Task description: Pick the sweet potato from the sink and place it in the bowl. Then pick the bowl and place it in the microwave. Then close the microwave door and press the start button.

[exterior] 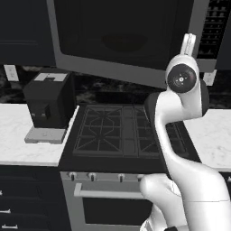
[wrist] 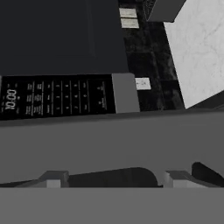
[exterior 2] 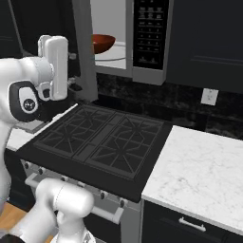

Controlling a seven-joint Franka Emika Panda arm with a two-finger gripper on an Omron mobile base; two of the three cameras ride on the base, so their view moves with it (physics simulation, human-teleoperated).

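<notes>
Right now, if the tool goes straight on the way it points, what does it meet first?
Probably the microwave door: its grey edge lies across the hand view just beyond the tool. Depth is hard to judge.

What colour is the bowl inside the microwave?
Reddish-brown; the bowl shows best in the right base view.

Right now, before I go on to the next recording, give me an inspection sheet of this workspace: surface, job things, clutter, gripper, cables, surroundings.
Surface: black stovetop with grates, white marble counter on both sides.
Job's things: microwave above the stove; microwave door swung partly open; reddish-brown bowl sits inside on the turntable. Whether the sweet potato is in it cannot be told.
Clutter: dark coffee machine on the counter left of the stove.
Gripper: gripper raised near the door's edge, jaws apart, nothing between them.
Cables: nothing seen.
Surroundings: dark backsplash with wall outlet, dark cabinets, oven front with knobs and handle.
</notes>
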